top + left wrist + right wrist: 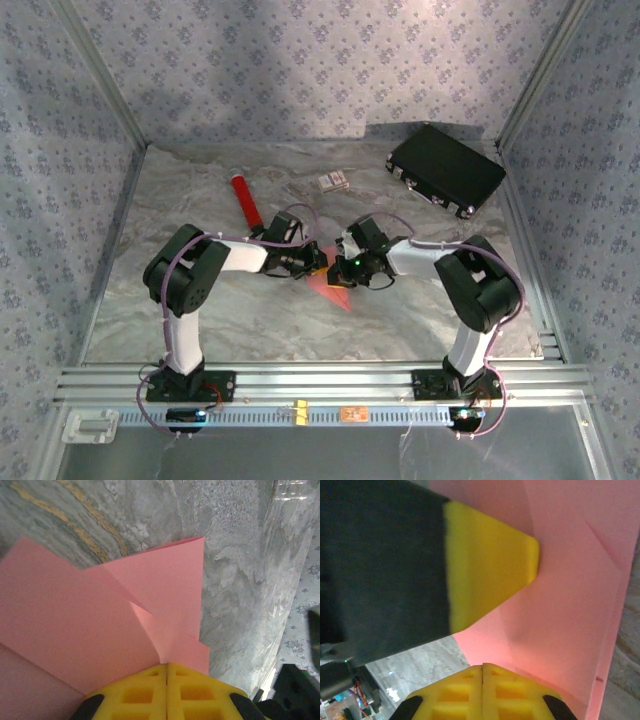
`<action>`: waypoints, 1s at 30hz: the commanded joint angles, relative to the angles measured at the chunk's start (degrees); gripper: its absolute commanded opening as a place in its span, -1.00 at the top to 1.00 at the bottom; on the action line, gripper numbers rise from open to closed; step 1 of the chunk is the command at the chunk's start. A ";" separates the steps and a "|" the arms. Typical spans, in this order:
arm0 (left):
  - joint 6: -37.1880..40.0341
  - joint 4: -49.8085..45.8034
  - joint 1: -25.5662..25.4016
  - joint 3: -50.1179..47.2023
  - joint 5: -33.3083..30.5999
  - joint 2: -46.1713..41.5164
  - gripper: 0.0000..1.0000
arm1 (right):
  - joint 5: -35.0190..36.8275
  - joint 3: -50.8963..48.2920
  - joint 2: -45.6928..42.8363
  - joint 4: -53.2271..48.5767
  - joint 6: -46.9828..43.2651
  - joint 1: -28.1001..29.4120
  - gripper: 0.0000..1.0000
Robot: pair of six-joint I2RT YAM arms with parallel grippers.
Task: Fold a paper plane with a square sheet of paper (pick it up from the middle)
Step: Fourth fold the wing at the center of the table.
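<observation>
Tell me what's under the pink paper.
Past the edges of the pink paper, grey marble table shows, so that lies beneath. Anything directly under the folded sheet is covered.

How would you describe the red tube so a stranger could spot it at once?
From the black rectangular case in the far right corner of the grey marbled table, look left past the small white-and-red card. The glossy red cylinder lies there, the sole slim round stick among flat things.
</observation>
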 commanded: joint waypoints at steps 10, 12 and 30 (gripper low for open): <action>-0.06 -4.25 0.64 -2.44 -3.95 3.24 0.87 | -1.40 -3.63 -3.75 -0.62 0.80 -1.13 1.00; -0.06 -4.19 0.62 -2.52 -3.92 3.16 0.87 | -2.08 -3.29 -6.01 -1.66 0.72 -1.23 1.00; -0.06 -4.49 0.61 -2.38 -4.01 2.99 0.87 | -2.60 -11.83 -5.87 -1.38 -0.02 -2.34 1.00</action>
